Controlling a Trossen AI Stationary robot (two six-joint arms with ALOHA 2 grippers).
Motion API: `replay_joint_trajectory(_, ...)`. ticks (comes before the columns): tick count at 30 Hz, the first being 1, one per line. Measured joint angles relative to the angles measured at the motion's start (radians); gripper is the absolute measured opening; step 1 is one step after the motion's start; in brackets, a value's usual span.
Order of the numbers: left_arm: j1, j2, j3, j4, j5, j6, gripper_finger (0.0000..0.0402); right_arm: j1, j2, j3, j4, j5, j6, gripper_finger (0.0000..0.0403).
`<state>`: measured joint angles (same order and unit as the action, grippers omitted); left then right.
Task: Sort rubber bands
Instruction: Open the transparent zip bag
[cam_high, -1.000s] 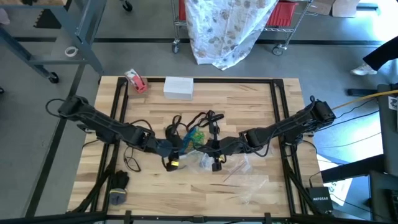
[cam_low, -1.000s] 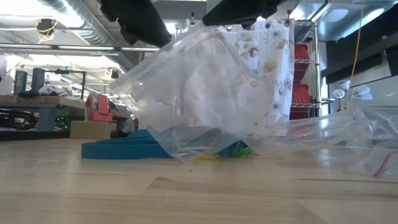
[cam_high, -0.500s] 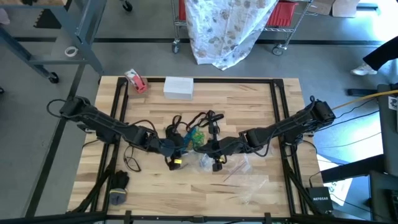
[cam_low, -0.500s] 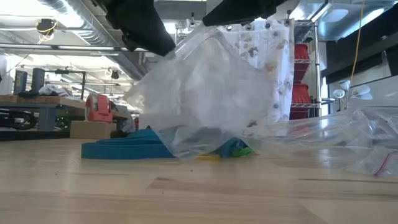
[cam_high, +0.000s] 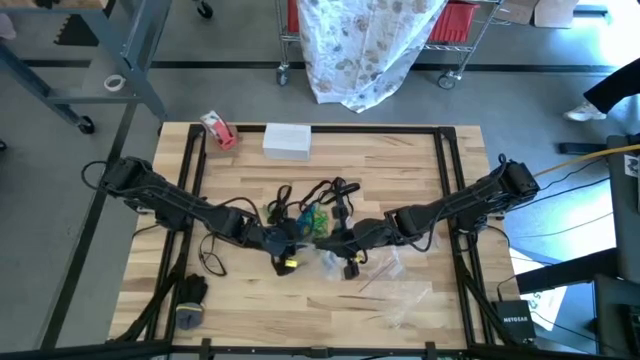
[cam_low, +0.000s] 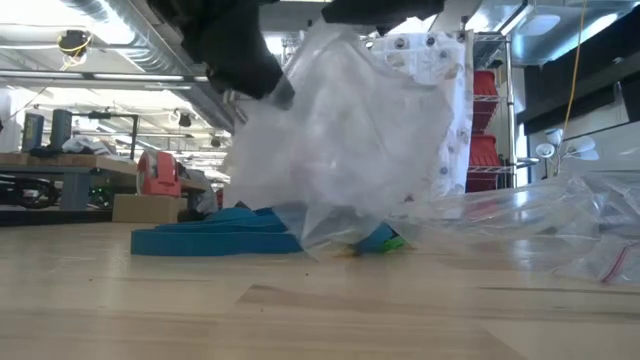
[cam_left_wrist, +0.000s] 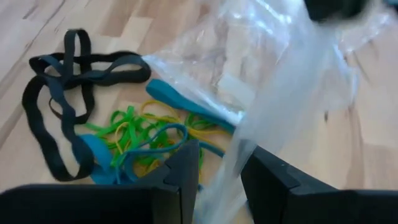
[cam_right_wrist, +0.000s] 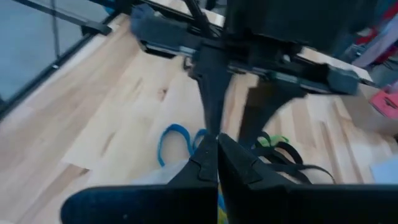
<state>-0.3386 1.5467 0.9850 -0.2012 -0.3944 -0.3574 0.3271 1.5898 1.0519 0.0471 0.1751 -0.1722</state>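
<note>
The rubber bands (cam_left_wrist: 127, 127) lie in a loose heap on the wooden table: black loops (cam_left_wrist: 59, 93), green and yellow ones, blue ones (cam_low: 215, 238). A clear plastic bag (cam_low: 340, 130) hangs over the heap between my two grippers, its bottom (cam_low: 335, 238) on the table next to the bands. My left gripper (cam_left_wrist: 217, 158) comes from the table's left and has the bag's film between its fingers. My right gripper (cam_right_wrist: 217, 144) comes from the right and is shut on the bag's top. My left gripper has a gathered strip of the bag's film (cam_left_wrist: 227, 168) between its two fingers, at the bag's upper left side (cam_low: 270, 95). It slants down from the table's left. The bag hangs below, its bottom on the table. My right gripper pinches the bag's top edge (cam_low: 375, 30) between its shut fingertips, slanting down from the table's right. One layer or two, I cannot tell. The bag hangs below the fingers down to the table.
More clear bags (cam_high: 400, 290) lie on the near right of the table. A red-and-white tape roll (cam_high: 218, 130) and a white box (cam_high: 288, 140) stand at the far edge. A black cord (cam_high: 212, 260) and a dark object (cam_high: 190, 298) lie near left.
My left gripper has come down and gone toward the table's right, nearer my right gripper. The bag's upper left side has moved in with it, so the bag stands narrower and more gathered; its bottom has stayed on the table.
</note>
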Motion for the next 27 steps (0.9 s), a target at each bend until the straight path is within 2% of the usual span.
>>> replay_joint_trajectory(6, 0.000, 0.044, 0.000, 0.082, 0.130, 0.029, 0.0098, 0.000, 0.000, 0.000, 0.018, -0.011, 0.053, 0.0000)
replay_joint_trajectory(10, -0.001, 0.051, 0.000, 0.077, 0.154, 0.026, 0.0045, 0.000, 0.000, 0.001, 0.015, 0.026, 0.093, 0.0007)
replay_joint_trajectory(12, -0.001, 0.042, 0.000, 0.069, 0.157, 0.029, 0.0013, 0.000, 0.000, 0.012, -0.007, 0.042, 0.090, 0.0019)
replay_joint_trajectory(17, 0.000, -0.045, 0.000, -0.027, 0.137, -0.092, 0.0003, 0.014, 0.000, 0.113, -0.149, 0.067, 0.052, 0.0071)
replay_joint_trajectory(20, 0.001, -0.098, 0.000, -0.132, 0.084, -0.202, 0.0002, 0.028, 0.000, 0.184, -0.255, 0.086, -0.003, 0.0106)
replay_joint_trajectory(23, 0.003, -0.131, 0.000, -0.198, 0.022, -0.310, 0.0001, 0.034, 0.000, 0.226, -0.277, 0.087, -0.109, 0.0136)
replay_joint_trajectory(27, 0.002, -0.122, -0.001, -0.107, 0.035, -0.260, 0.0001, 0.040, 0.029, 0.232, -0.194, 0.124, -0.285, 0.0161)
